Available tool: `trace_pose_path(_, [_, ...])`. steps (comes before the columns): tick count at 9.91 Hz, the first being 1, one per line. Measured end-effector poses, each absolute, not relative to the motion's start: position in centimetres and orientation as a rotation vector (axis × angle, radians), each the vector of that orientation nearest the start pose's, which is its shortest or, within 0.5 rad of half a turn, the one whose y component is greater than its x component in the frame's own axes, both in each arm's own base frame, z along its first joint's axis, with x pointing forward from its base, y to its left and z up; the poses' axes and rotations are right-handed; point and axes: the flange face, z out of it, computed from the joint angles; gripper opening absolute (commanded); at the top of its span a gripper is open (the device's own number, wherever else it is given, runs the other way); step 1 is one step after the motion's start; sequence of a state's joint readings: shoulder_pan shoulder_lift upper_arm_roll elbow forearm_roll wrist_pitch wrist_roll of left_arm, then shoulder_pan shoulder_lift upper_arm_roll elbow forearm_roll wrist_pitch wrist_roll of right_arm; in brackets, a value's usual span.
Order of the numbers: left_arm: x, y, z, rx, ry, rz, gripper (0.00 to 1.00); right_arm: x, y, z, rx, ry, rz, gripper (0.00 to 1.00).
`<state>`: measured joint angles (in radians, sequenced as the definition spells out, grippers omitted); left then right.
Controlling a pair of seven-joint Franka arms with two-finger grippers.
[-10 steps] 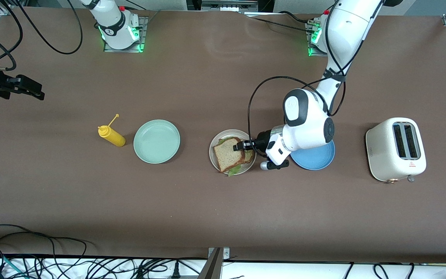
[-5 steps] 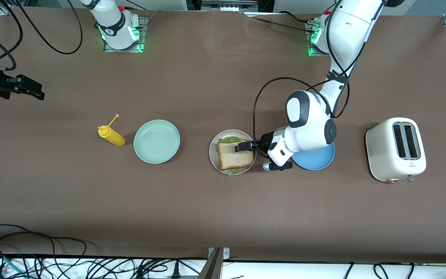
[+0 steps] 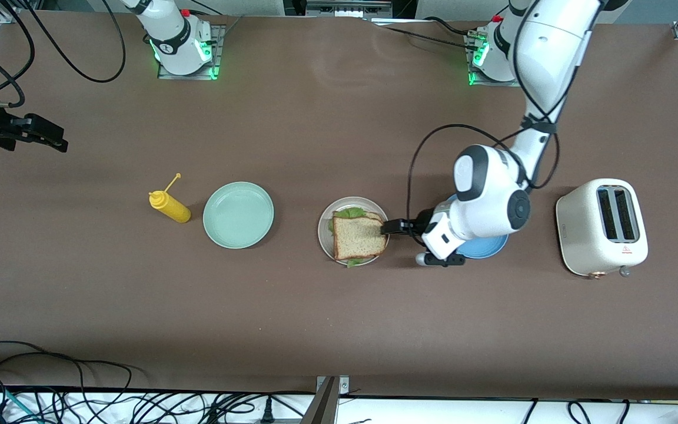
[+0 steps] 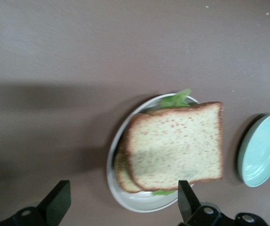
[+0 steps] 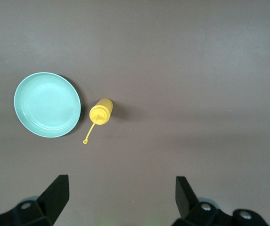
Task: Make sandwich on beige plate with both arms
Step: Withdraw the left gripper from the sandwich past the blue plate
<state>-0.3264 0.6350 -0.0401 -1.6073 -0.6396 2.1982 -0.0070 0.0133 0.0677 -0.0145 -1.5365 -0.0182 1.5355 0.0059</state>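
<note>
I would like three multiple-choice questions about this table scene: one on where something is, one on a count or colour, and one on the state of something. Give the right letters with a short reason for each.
1. Where does the sandwich lie?
A. on the mint-green plate
B. on the beige plate
C. on the toaster

2. How many plates are on the table?
A. two
B. three
C. four

3. What is the state of the left gripper?
A. shut on the top bread slice
B. open, holding nothing
C. shut on the mustard bottle

Answers:
1. B: the sandwich rests on the beige plate, with lettuce showing at its edge.
2. B: the beige plate, the mint-green plate and the blue plate.
3. B: the left gripper has its fingers spread wide beside the beige plate, with no bread between them.
</note>
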Motion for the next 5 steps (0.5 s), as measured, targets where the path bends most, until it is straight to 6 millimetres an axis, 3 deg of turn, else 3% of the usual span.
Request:
trace_pose_path(3, [64.6,-24.4,28.3,2.749,-0.082,-0.162,1.00,57.9,0.1,60.0,-3.133,0.013,0.007,1.00])
trace_pose_path(5, [64.8,-21.6,29.3,2.842,-0.149,-0.191,1.00,57.4,0.0,59.0,-3.130,0.020,-0.063,1.00])
